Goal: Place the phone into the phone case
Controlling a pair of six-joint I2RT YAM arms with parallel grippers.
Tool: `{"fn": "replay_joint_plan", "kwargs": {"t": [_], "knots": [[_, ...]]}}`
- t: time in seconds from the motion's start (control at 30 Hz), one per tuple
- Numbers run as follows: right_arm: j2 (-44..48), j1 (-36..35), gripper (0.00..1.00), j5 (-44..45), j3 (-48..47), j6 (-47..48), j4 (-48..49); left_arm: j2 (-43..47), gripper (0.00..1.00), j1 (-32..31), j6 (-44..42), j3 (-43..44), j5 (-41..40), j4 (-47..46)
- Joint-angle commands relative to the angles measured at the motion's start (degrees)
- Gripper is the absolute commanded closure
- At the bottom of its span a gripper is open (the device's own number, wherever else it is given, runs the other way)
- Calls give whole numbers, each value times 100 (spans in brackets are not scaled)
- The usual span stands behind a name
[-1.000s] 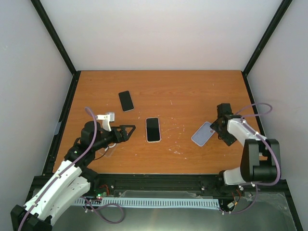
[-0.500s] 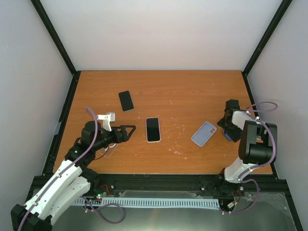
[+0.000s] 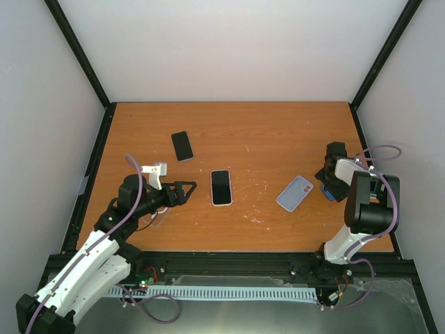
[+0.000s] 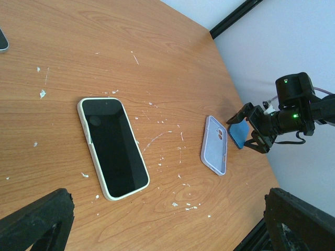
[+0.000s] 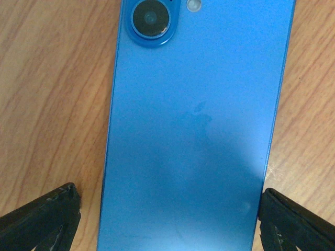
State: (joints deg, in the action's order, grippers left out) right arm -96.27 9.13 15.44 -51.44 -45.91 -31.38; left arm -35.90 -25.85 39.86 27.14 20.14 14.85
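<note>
Phone (image 5: 193, 125) lies back-up, ungripped, beneath my right claw (image 5: 167, 219), fingers (image 5: 36, 222) spread wide. Lavender case (image 3: 295, 193) sits near on its left, apart; grasping and fitting are both not yet done.

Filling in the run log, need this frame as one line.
right gripper open over blue phone | phone not yet grasped | case lying apart | left gripper open near white phone
</note>
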Motion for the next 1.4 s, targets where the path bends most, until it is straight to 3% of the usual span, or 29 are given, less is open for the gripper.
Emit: {"fn": "replay_joint_plan", "kwargs": {"t": [0.0, 0.13, 0.27, 0.53, 0.67, 0.8, 0.97, 1.37], "knots": [[-290, 71, 11, 355, 183, -61, -392, 42, 1, -16, -61, 103, 3, -107], [-262, 70, 13, 328, 251, -85, -387, 98, 1, -15, 23, 91, 23, -111], [-266, 71, 22, -22, 373, 50, -197, 135, 1, -18, 103, 45, 74, -136], [-66, -90, 26, -774, 868, 307, 121, 153, 1, -24, 163, 0, 60, -146], [12, -485, 29, -790, 931, 380, 92, 113, 0, -17, 148, 39, 38, -171], [98, -775, 24, -739, 855, 462, -4, 19, 0, -17, 128, 85, 20, -205], [198, -918, 31, -1388, 927, 663, 250, -61, 0, -19, 151, 98, 41, -239], [286, -2091, 34, -1623, 618, 1030, 537, -290, 0, -18, 229, 156, 14, -192]]}}
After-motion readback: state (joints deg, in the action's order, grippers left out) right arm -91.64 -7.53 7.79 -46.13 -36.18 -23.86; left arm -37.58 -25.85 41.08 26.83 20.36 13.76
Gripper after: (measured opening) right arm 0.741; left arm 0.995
